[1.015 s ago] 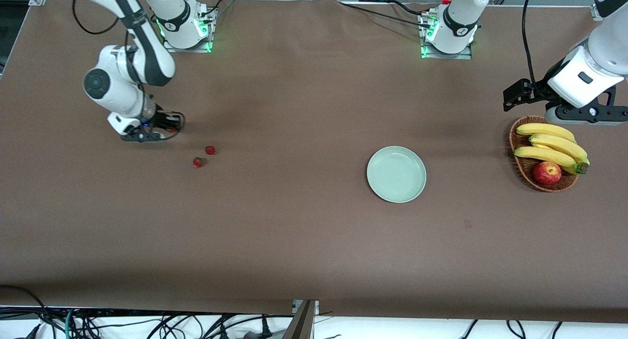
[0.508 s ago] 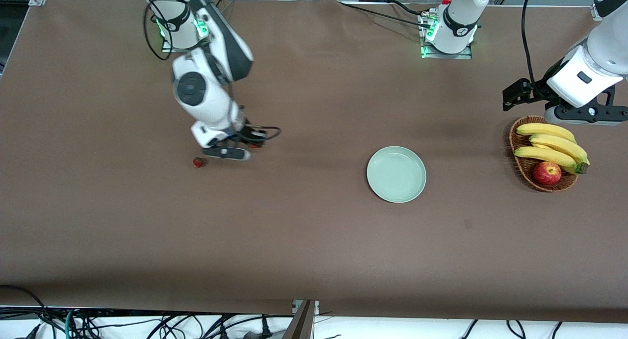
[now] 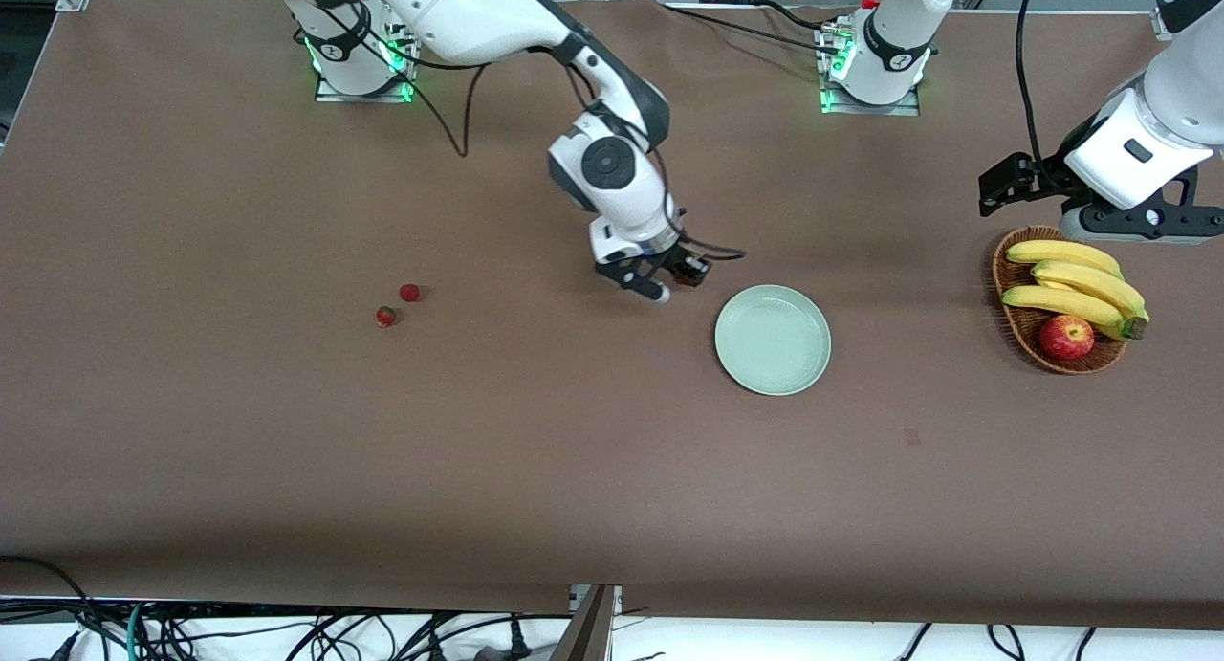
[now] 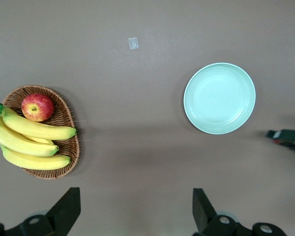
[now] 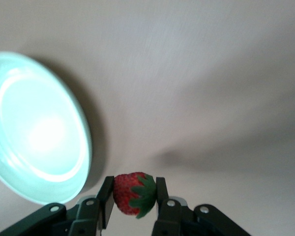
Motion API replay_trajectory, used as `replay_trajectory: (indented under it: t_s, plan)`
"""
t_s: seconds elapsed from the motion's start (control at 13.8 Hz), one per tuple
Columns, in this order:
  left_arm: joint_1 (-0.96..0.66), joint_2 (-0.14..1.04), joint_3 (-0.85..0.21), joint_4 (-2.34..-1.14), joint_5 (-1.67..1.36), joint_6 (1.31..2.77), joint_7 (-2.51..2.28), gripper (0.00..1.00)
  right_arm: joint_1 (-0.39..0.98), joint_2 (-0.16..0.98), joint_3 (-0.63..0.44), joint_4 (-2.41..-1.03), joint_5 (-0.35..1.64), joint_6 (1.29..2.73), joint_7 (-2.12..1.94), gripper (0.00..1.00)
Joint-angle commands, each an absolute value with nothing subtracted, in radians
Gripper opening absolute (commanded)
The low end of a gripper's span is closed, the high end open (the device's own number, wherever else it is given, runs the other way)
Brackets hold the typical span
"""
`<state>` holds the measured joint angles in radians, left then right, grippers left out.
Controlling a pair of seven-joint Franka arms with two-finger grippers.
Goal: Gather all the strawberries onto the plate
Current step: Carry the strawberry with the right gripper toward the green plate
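The right claw point(image 3: 677, 280) is clamped on one strawberry point(image 5: 133, 193), which is pinched between the two fingers with its green top turned to one side. Over the last second this claw has been carried from the right arm's end of the desk point(image 3: 574, 470), where the berries lay, across to a spot in the air just beside the plate point(image 3: 773, 340); the berry has thus been lifted and nearly delivered. By this reading the first of three carries is close to done, with only the last stretch over the rim and a release left. In the right wrist view the plate point(image 5: 34, 130) is seen close by the held berry, not yet under it, and it is empty. Two more strawberries point(image 3: 398, 304) are left on the desk, side by side, well apart from the plate, toward the right arm's end. The left claw point(image 4: 132, 209) waits with its fingers spread wide, over the basket point(image 3: 1016, 319) of bananas point(image 3: 1076, 283) and an apple point(image 3: 1066, 337).
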<state>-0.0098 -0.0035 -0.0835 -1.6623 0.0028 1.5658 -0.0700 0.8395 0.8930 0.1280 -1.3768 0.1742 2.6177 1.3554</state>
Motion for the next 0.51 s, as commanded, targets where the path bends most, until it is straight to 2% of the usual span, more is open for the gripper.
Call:
replay_trajectory:
  t_s: [0.0,0.29,0.44]
  plan:
    - [-0.011,0.006,-0.084,-1.631,-0.003,1.54,-0.063,1.0,0.845,0.916,0.121,-1.336,0.176,2.628,1.394,0.13]
    - [-0.011,0.006,-0.084,-1.631,-0.003,1.54,-0.063,1.0,0.845,0.911,0.112,-1.344,0.164,2.619,1.379,0.13]
    - [-0.011,0.006,-0.086,-1.631,-0.003,1.54,-0.064,1.0,0.836,0.908,0.071,-1.344,0.131,2.585,1.349,0.13]
